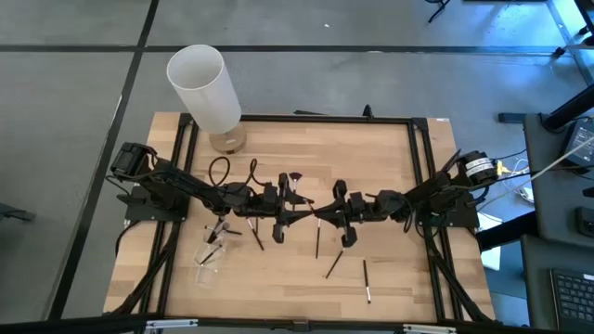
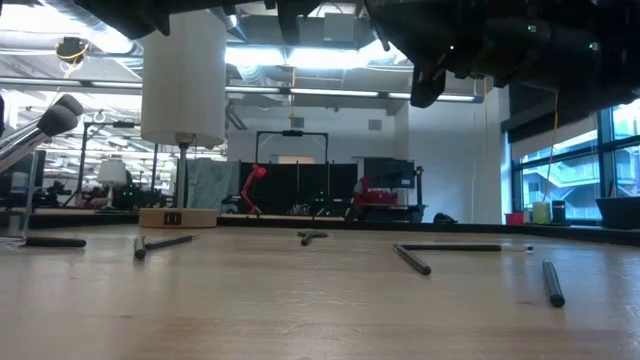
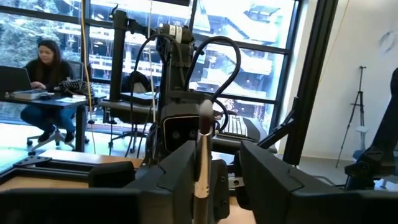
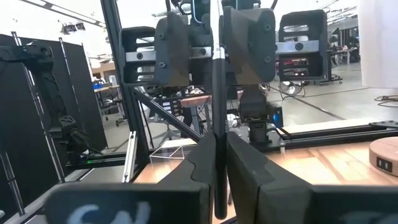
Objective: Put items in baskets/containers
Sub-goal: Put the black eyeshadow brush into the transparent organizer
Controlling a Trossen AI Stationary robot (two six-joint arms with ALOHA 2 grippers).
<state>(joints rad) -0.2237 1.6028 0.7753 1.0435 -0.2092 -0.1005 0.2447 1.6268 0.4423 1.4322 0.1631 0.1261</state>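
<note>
At lower left of the overhead frame, the clear cup (image 1: 208, 263) lies on the bench (image 1: 390, 167), a couple of brushes at its mouth. Toward the centre, the left end effector (image 1: 295, 210) and right end effector (image 1: 327, 211) meet, the right closed and the left still closing on one makeup brush (image 4: 217, 124), held upright in each wrist view. Loose brushes (image 1: 367, 281) lie at lower right. A white cylinder (image 1: 204, 88) stands at upper left.

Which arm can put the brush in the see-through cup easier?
Left. The clear cup sits on that arm's half of the table, close to the left gripper; the right gripper, pinching the brush, is farther.
</note>
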